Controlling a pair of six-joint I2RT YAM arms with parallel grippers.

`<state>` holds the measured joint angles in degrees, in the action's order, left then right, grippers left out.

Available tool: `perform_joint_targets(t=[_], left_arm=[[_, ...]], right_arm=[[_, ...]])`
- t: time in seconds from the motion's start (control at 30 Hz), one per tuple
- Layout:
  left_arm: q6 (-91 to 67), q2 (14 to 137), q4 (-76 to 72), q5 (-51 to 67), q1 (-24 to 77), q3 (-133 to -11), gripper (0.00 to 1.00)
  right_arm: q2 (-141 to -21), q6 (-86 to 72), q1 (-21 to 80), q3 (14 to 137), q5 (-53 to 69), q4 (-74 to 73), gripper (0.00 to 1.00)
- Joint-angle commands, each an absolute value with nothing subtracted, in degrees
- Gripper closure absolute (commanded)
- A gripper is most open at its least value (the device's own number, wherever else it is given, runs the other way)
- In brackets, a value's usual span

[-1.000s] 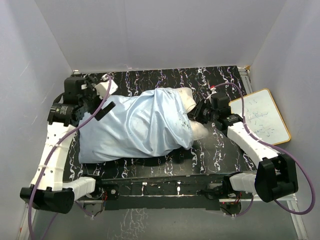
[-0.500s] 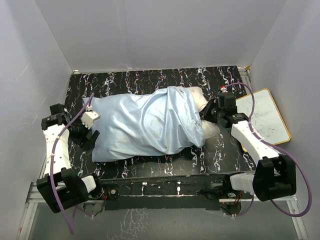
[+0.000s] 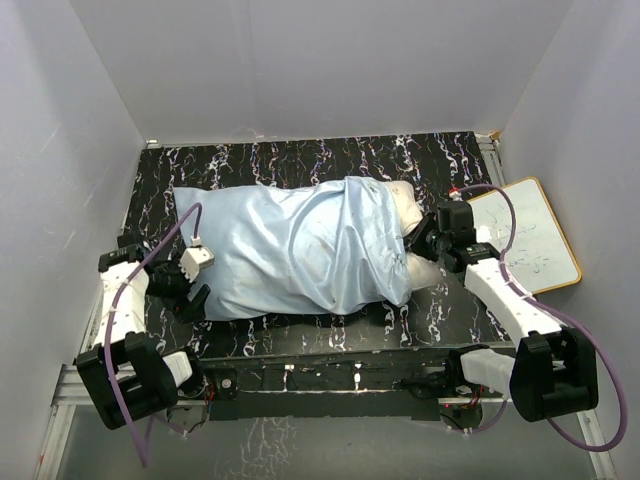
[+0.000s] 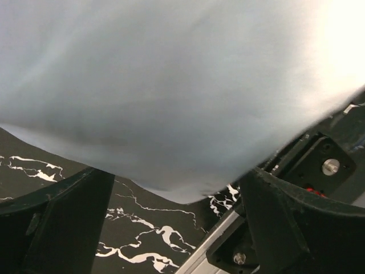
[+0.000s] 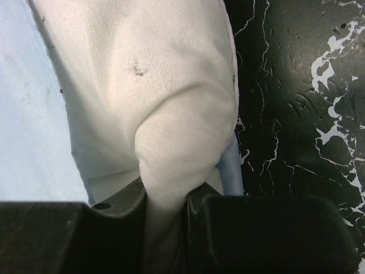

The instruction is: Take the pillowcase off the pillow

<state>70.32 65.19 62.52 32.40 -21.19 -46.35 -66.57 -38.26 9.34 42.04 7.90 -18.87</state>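
Biggest change first: seeing the whole pillowcase (image 3: 290, 250) dragged a bit toward the right pincer (image 3: 425, 240) compared with a second ago, and laid out flatter at the closed end, the end far from that pincer. Not much actual stripping though. Checked the cream pillow (image 3: 408, 200) poking out of the open mouth, right up against the right pincer — about the same small bit showing as before. So, reading it as the bundle sliding along in one piece, not coming apart.

Next, noticed the left pincer (image 3: 192, 285) swung down from the far corner of the case to the near corner. Still moving there now with fingers (image 4: 63, 217) spread wide, gripping nothing. Just pale blue cloth hanging ahead of and above them in the wrist view; touching or not, can't tell. Nothing anchoring the case, then — probably the reason for the sliding.

Right pincer clamped shut on a pinch of pillow, squeezed up between the two pads. Thin strip of blue hem just beside the pinch, toward the black marbled table (image 5: 296, 85).

On to containers. Only one here, the pillowcase, with nearly all of the pillow inside it, running away from the right pincer toward the left one. Guessing the next move calls for the left pincer closing on the closed end, to give the pulling something to work against.
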Motion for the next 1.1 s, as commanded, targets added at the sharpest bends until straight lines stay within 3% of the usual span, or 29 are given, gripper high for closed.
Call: perform_joint_targets(t=[0.0, 0.1, 0.2, 0.33, 0.4, 0.43, 0.77, 1.07], left_arm=[[68.7, 65.2, 51.5, 30.5, -21.4, -42.8, 0.17], [66.4, 66.0, 46.6, 29.0, -21.4, -41.3, 0.30], [64.4, 66.6, 43.7, 29.4, -21.4, -41.5, 0.54], [64.4, 66.6, 44.8, 33.0, -21.4, -43.0, 0.74], [65.3, 66.6, 46.7, 35.0, -21.4, -44.0, 0.95], [65.2, 66.6, 47.1, 35.4, -21.4, -44.4, 1.00], [67.7, 67.1, 36.1, 19.4, -23.7, -43.3, 1.00], [70.9, 73.0, 28.2, 17.7, -34.2, -45.3, 1.00]], right_arm=[[-64.9, -42.1, 10.1, 39.3, 4.0, -16.2, 0.92], [-64.7, -43.1, 10.0, 39.1, 4.1, -15.0, 0.92], [-65.6, -43.2, 10.1, 40.2, 4.3, -14.7, 0.92], [-66.9, -43.1, 10.1, 41.9, 5.2, -14.1, 0.92], [-67.4, -43.2, 10.1, 42.7, 5.0, -13.9, 0.92], [-67.5, -43.2, 10.0, 43.2, 5.1, -13.7, 0.92], [-69.2, -39.9, 5.3, 53.2, 8.1, -16.6, 0.92], [-67.4, -39.1, 0.3, 52.7, 10.5, -17.6, 0.92]])
